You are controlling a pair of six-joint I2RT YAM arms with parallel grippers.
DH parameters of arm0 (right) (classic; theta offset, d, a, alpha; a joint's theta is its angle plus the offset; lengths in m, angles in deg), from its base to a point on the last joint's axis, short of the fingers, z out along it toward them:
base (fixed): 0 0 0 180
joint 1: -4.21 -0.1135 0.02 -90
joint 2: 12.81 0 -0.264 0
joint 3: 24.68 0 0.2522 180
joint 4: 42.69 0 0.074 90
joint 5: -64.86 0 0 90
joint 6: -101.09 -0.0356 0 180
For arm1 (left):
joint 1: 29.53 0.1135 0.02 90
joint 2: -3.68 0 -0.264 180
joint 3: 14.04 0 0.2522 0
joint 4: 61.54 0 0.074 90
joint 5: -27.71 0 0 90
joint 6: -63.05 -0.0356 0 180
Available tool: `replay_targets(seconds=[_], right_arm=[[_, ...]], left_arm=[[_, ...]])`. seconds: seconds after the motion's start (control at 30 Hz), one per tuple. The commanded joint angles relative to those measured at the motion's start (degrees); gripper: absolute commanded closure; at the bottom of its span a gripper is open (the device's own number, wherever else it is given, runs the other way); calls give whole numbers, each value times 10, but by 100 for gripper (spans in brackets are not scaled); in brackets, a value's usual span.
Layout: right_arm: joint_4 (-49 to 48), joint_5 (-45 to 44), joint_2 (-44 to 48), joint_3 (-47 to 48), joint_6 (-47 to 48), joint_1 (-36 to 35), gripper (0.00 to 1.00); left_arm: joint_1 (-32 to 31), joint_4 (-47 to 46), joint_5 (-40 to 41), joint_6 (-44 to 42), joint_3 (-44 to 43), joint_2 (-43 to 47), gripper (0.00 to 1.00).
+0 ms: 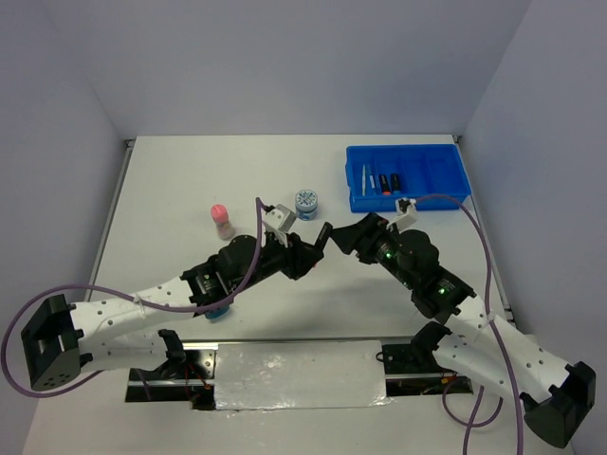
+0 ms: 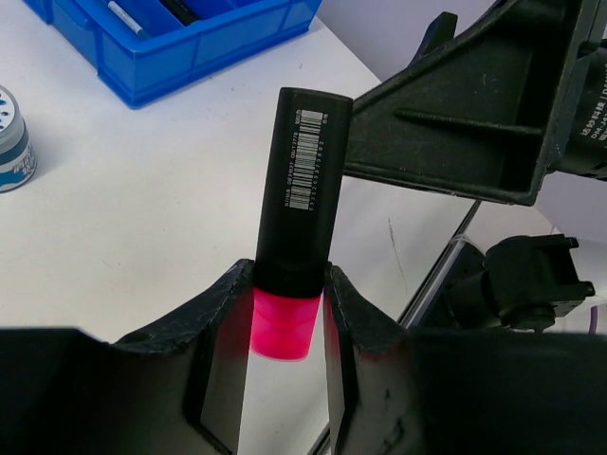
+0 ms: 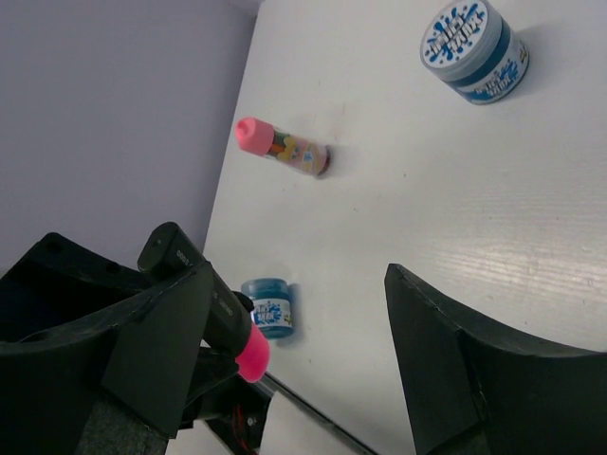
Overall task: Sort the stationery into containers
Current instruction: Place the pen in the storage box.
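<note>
We see the white table (image 1: 190, 171) walled on three sides, and its broadest bare stretch runs along the far left, between the back edge and the pink-capped bottle (image 1: 221, 219). Both arms reach in from the near edge and meet over the middle, which crowds that area.

The blue tray (image 1: 408, 148) sits at the far right, its right end close to the table's right edge. Its left compartments hold a pale stick (image 1: 365, 177) and an orange-capped marker (image 1: 384, 183), and its right compartments show bare floor.

The left gripper (image 2: 289, 294) pinches the pink-capped marker (image 2: 302, 180) at the cap end. The black barrel juts out past the fingertips above the table centre, well short of the tray. The right gripper (image 3: 299, 280) stands spread wide. One finger lies right alongside the marker, though we cannot tell if they touch. The other finger is well apart.

The round jar (image 1: 306, 202) stands just beyond the grippers, and the second jar (image 1: 217, 312) sits near the front edge, under the left arm
</note>
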Motion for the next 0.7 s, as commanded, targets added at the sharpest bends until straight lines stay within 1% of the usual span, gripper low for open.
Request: replay_targets(seconds=[0.0,0.03,0.1,0.13,0.2,0.23,0.33,0.43,0.5,0.57,0.6,0.67], right_arm=[[-78,-8,-4,4,-3,-10,22],[-81,-1,-4,5,-1,-10,23],[-77,-19,-2,3,-5,-27,24],[-67,-64,4,1,-12,-36,24],[-58,-108,33,-14,-25,-54,24],[-71,-123,55,-22,-30,-56,24],[-120,-125,88,-56,-22,-61,24],[-146,-136,130,-74,-6,-69,24],[-179,-123,136,-83,15,-74,25],[-182,-88,117,-65,30,-74,25],[-166,-81,104,-54,37,-76,25],[-162,-66,62,-31,48,-80,25]], left_arm=[[-5,-29,2,4,-34,-2,95],[-5,-25,5,5,-36,-4,95],[-4,-15,19,14,-42,-6,95],[-6,-15,22,17,-42,-4,96],[-6,-14,31,26,-42,-1,96],[-6,-14,32,27,-42,1,96],[-6,-10,35,32,-41,5,97],[-6,-14,36,35,-34,13,97],[-6,-19,35,35,-33,16,96],[-6,-20,27,33,-35,12,97],[-6,-20,22,32,-41,9,97],[-6,-24,7,30,-45,1,97]])
